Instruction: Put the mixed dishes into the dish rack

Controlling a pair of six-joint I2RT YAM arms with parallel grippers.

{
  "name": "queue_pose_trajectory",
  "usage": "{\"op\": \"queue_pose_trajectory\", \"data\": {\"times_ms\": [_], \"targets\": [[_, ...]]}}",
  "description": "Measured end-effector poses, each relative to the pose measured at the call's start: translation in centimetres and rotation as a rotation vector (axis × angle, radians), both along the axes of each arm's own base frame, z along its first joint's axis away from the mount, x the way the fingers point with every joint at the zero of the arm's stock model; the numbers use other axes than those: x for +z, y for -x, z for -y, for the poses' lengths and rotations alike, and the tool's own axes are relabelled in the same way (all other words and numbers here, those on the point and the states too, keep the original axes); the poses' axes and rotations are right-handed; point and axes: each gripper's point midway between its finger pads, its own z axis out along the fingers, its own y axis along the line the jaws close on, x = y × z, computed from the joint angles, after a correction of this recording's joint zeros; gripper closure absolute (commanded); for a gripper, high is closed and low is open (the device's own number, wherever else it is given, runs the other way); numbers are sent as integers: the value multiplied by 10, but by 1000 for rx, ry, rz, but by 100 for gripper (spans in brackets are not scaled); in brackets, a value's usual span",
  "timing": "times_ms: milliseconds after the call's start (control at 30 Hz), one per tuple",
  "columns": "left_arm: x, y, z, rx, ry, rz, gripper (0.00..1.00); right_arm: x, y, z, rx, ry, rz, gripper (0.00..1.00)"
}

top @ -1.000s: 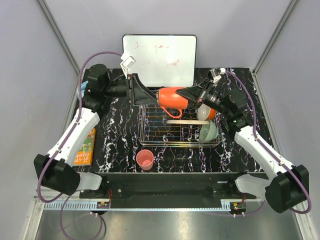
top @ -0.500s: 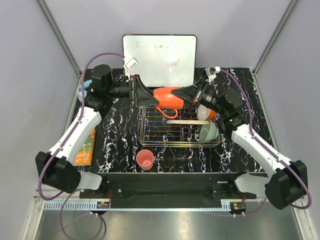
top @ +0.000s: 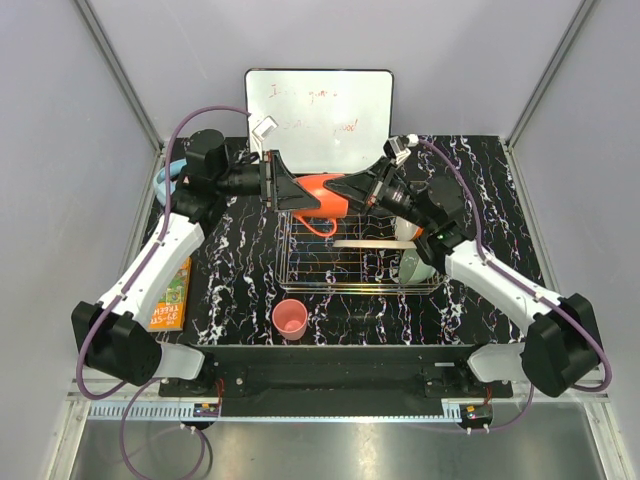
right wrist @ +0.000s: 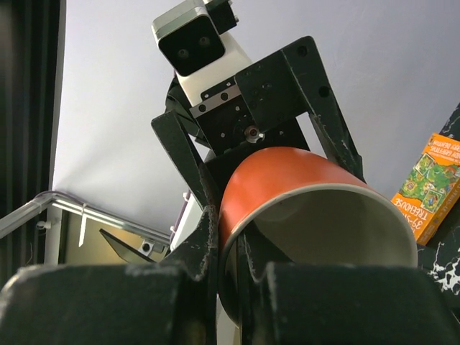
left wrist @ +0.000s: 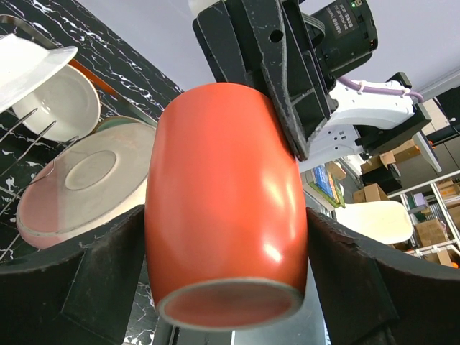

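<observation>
Slides mug (top: 322, 192) deeper into left gripper (top: 298, 192) (clamped? can't tell), right gripper (top: 352, 190) pinching its rim, probably a handoff before racking.

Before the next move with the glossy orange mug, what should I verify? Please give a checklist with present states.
1. Left gripper shut on the body of the glossy orange mug: cannot tell.
2. Right gripper pinching the mug's rim: ok.
3. Mug in the air by the far side of the silver wire dish rack: ok.
4. Rack's left part bare: ok.
5. Mug handle apart from rack wires: cannot tell.
6. Small pink cup loaded: not ok, it stands outside the rack.
</observation>
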Motion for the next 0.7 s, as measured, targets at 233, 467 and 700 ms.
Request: {"op": "queue_pose_trajectory", "data": {"times_ms": [233,467,700], "targets": [[-1,-2,-1,12,-2,-2,29,2,-3,-8,2,-29,10,100],[0,-4,-4,21,-1,-1,85,2,-4,-10,-6,-38,7,99],[-7,-6,-11,31,-19,-33,100,-2,-1,-10,-34,-4,-13,50]]}}
